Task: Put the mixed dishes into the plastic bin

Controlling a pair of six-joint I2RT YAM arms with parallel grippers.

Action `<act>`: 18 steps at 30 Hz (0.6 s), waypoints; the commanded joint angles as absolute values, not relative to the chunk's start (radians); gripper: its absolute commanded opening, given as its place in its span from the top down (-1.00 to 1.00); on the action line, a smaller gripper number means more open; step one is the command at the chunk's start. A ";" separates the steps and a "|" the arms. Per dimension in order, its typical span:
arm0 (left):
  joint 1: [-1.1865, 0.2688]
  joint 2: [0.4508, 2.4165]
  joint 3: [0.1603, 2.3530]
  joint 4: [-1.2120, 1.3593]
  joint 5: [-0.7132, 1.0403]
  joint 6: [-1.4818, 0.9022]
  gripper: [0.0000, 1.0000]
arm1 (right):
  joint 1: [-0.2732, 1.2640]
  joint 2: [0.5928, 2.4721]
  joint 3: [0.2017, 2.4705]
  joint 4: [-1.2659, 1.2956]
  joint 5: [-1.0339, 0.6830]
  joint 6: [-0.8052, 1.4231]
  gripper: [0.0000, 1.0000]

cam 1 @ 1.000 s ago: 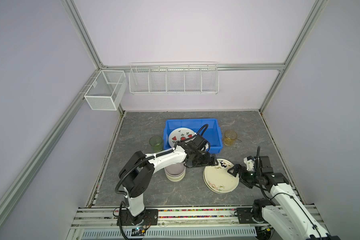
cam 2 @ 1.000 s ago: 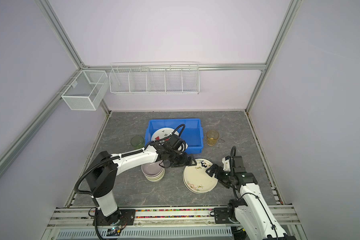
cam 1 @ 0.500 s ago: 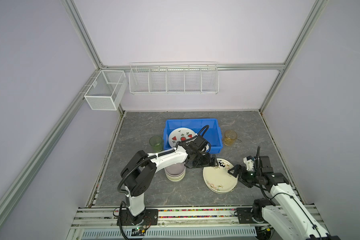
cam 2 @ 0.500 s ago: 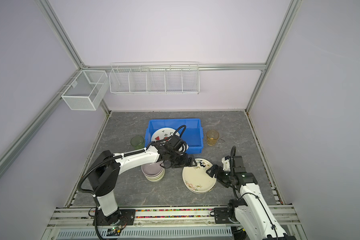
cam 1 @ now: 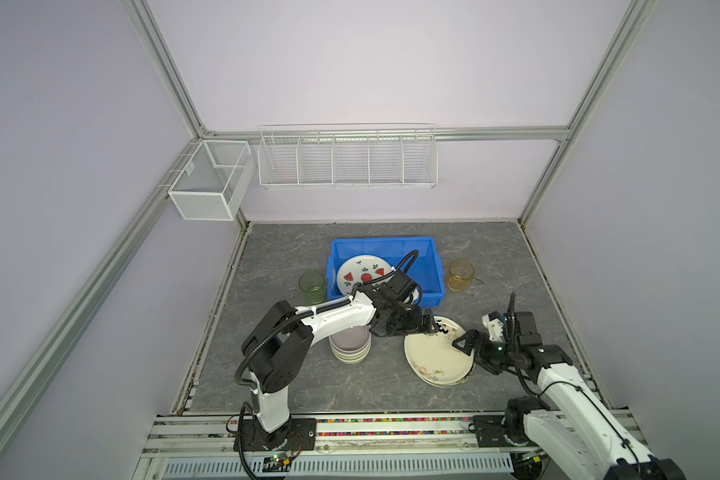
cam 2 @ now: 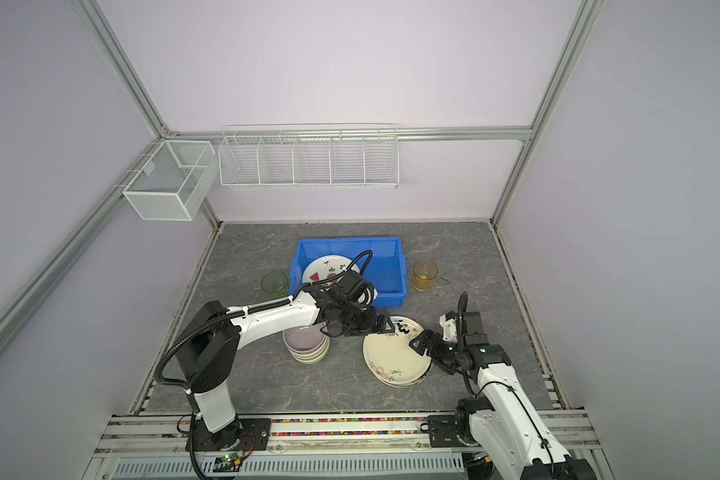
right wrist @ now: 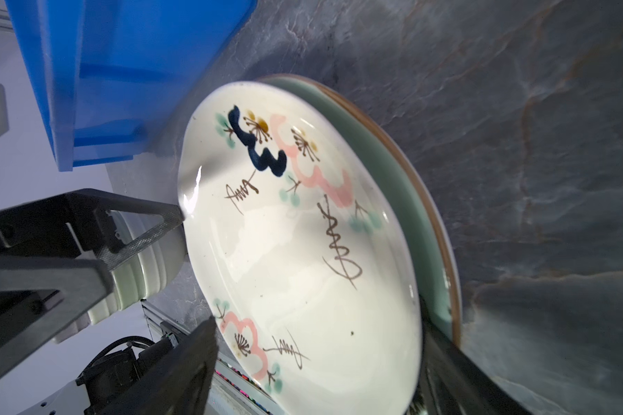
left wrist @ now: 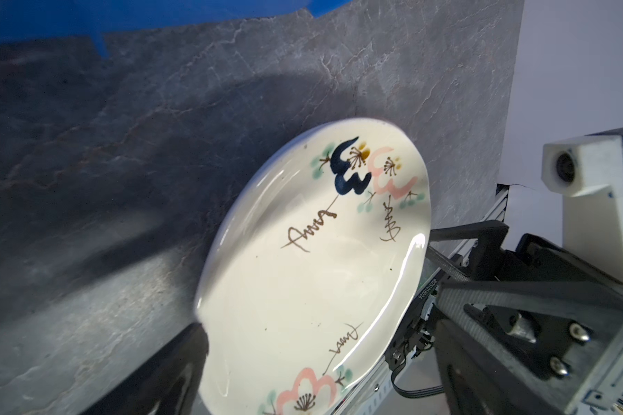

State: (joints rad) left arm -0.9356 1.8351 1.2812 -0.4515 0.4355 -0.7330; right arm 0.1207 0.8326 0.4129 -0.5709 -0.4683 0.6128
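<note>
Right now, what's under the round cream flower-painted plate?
A round plate with a pale green band and brown rim lies under the cream plate; only its edge shows. Its middle is covered; whether more plates lie below cannot be told.

The blue bin (cam 1: 383,240) sits open side up, with a watermelon-print plate (cam 1: 360,272) lying in its left half. A translucent green cup (cam 1: 312,286) stands upright just left of the bin, and an amber cup (cam 1: 460,275) stands just right of it. Nearer the front, a stack of small bowls (cam 1: 350,356) has a lilac bowl (cam 1: 354,340) on top. To the right of the stack, a cream floral plate (cam 1: 435,359) lies offset over a pale green plate (right wrist: 392,187) with a brown rim.
</note>
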 commanded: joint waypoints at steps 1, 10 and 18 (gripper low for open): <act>-0.942 1.846 1.295 -0.460 0.423 -0.740 -0.97 | 0.133 0.844 0.396 -0.537 -0.486 0.618 -0.73; -0.942 1.806 1.331 -0.545 0.344 -0.703 -0.97 | 0.144 0.853 0.397 -0.546 -0.460 0.608 -0.73; -0.942 1.831 1.338 -0.557 0.333 -0.696 -0.98 | 0.150 0.850 0.399 -0.547 -0.457 0.606 -0.73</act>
